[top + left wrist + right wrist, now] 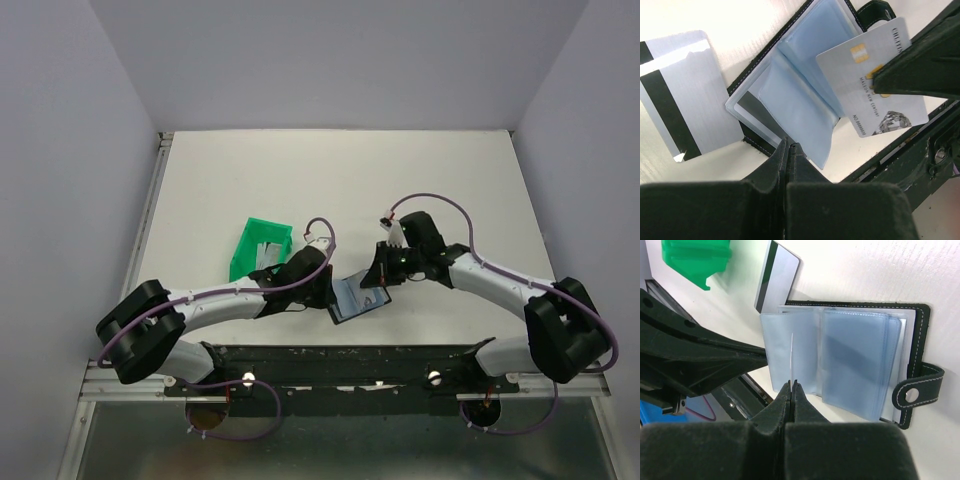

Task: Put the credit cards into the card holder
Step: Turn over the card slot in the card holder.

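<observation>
The black card holder (pixel 356 299) lies open on the table between my grippers, its pale blue plastic sleeves (pixel 790 90) fanned out and its stud strap (pixel 911 395) to one side. My right gripper (pixel 791 384) is shut on a silvery credit card (pixel 870 85) with a gold chip. It holds the card on edge over the sleeves (pixel 850 360), where it shows as a thin white line (pixel 791 355). My left gripper (pixel 788 145) is shut, its tips at the holder's left edge. A second silvery card (pixel 685 95) with a black stripe lies flat beside the holder.
A green plastic bin (pixel 260 248) stands just left of and behind the left gripper, also in the right wrist view (pixel 695 257). The black mounting rail (pixel 350 365) runs along the near table edge. Grey walls enclose the table.
</observation>
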`<move>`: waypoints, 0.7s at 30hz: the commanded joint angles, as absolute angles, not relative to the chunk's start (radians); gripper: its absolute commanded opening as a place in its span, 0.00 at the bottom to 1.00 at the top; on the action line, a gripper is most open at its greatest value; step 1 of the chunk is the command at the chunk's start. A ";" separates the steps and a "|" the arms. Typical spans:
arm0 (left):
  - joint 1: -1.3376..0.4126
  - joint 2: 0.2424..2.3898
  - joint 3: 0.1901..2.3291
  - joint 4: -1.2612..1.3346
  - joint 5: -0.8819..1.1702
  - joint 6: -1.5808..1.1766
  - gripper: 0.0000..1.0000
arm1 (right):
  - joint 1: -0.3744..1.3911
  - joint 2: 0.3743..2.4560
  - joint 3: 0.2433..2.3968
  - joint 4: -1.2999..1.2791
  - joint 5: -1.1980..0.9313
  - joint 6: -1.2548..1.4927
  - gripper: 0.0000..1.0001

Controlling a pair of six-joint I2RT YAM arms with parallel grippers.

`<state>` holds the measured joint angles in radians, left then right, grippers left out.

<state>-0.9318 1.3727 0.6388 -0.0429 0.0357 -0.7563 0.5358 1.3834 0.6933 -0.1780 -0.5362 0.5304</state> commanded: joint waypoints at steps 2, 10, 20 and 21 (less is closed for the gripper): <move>-0.933 1.379 0.653 -0.032 0.032 -0.750 0.00 | 0.541 1.281 0.670 -0.235 -0.453 0.518 0.01; -0.933 1.394 0.683 -0.026 0.051 -0.745 0.00 | 0.541 1.190 0.667 -0.304 -0.417 0.514 0.01; -0.933 1.462 0.713 -0.005 0.078 -0.744 0.00 | 0.541 1.141 0.661 -0.340 -0.416 0.508 0.00; -0.933 1.466 0.715 0.018 0.080 -0.745 0.00 | 0.541 1.135 0.661 -0.347 -0.417 0.505 0.01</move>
<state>-0.9318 1.4364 0.6888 -0.0227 0.0456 -0.7521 0.5358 1.1721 0.6720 -0.3004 -0.4347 0.5224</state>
